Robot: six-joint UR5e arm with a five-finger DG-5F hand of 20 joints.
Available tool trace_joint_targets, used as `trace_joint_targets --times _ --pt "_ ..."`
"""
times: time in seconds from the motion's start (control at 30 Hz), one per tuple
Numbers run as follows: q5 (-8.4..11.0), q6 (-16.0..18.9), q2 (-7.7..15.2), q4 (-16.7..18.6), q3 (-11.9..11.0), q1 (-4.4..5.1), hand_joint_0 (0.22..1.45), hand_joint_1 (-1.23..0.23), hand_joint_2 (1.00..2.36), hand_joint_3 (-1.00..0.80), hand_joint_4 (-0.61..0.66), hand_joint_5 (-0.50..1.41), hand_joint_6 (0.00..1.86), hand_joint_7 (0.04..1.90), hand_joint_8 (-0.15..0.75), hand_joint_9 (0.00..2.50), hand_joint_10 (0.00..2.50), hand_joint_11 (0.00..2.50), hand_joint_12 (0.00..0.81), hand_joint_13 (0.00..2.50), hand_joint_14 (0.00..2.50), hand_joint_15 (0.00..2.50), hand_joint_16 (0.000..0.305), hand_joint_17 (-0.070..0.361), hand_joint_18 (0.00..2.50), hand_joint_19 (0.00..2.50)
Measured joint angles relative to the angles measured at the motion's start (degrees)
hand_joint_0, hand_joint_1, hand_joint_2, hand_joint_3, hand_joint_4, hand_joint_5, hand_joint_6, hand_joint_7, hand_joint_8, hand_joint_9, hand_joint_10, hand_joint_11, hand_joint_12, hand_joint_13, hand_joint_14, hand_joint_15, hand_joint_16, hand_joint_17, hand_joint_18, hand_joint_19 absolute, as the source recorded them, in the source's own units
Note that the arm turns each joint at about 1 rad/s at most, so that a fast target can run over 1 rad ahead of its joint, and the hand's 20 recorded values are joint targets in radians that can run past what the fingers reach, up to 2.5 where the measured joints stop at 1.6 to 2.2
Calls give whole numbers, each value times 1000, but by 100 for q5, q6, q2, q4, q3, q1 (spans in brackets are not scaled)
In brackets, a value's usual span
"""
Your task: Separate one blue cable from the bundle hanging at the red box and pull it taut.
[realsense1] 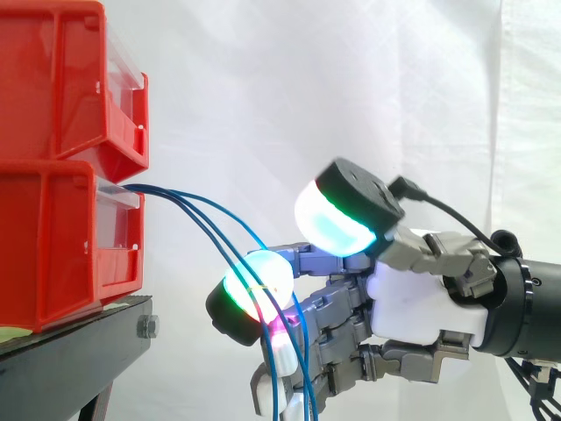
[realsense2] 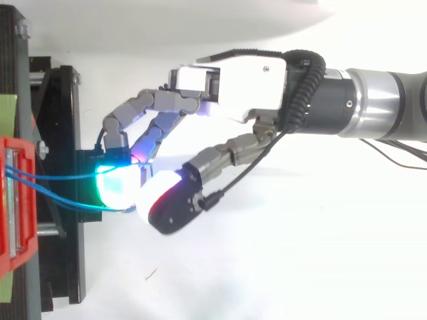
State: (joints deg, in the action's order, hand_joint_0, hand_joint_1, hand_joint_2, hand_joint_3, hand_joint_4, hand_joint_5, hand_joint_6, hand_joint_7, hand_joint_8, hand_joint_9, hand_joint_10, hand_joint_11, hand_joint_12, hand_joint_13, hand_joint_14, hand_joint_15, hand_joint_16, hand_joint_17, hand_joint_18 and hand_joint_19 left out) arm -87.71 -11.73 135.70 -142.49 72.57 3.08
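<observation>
Several blue cables point(realsense1: 203, 209) leave the front of the lower red bin point(realsense1: 53, 254) and sag down to the right in slack arcs. In the top view the cables point(realsense2: 60, 179) run from the red bin point(realsense2: 17, 257) to the glowing pads. My hand point(realsense1: 412, 298) reaches in from the right with its fingers half bent among the cables. A green-white fingertip point(realsense1: 256, 285) lies against the strands, and a magenta one point(realsense1: 280, 338) sits just below. The thumb pad point(realsense1: 337, 219) stays above them with a clear gap. No single cable is pinched. From above, the hand point(realsense2: 240, 80) spreads towards the bin.
A second red bin point(realsense1: 61, 79) is stacked on the lower one. Both rest on a black stand point(realsense1: 79, 342) at the left. A white curtain hangs behind.
</observation>
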Motion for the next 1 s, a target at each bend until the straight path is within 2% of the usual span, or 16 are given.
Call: trace_joint_targets --times 0.1,0.23,0.27,0.33,0.53,0.6,0.97,1.0 --pt "4 -4 0 1 -3 0 617 -362 1000 -500 153 -108 729 1187 280 949 20 608 344 912 19 490 48 109 850 547" --pt "2 -5 0 1 -3 0 620 -400 1004 -458 148 -136 726 1161 286 934 23 606 344 918 19 490 49 110 855 539" --pt "1 -5 0 2 -3 0 576 -398 1001 -500 161 -161 725 1126 286 919 22 624 352 927 19 499 50 113 866 536" --pt "0 -3 0 1 -1 0 538 -382 1000 -500 177 -176 713 1115 293 949 24 739 365 947 21 525 53 120 864 506" --pt "-1 2 0 10 -4 -9 505 -413 1000 -500 190 -210 717 1063 296 829 23 1024 381 887 22 653 57 129 774 476" --pt "-1 0 0 14 -4 -13 497 -446 1000 -500 200 -214 715 1055 311 828 21 1162 390 902 25 786 58 130 760 494" --pt "-1 11 -1 36 -6 -19 491 -553 1000 -500 219 -217 700 1065 348 732 1 1675 411 910 21 1152 55 123 741 601" --pt "-1 12 -1 39 -6 -18 491 -558 1000 -500 215 -217 700 1065 353 700 122 1672 410 918 19 1217 54 122 742 629"
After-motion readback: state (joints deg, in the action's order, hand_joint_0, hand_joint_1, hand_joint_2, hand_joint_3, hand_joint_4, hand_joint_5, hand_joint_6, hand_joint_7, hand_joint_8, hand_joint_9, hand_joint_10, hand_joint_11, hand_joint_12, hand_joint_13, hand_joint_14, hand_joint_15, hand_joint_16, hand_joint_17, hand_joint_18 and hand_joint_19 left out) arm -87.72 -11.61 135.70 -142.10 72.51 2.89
